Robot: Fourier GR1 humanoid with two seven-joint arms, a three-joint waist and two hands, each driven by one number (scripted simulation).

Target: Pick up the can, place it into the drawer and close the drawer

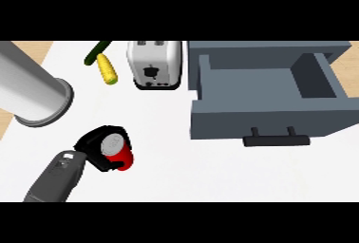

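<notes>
One hand has its fingers curled around the red can on the counter.

counter: we see a white top
back edge: toaster, corn cob, cucumber
right: open grey drawer
left: metal cylinder

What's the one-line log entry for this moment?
left hand: curled round red can on counter | right hand: not in view | drawer: open, can not inside | phase: grasping can
</notes>
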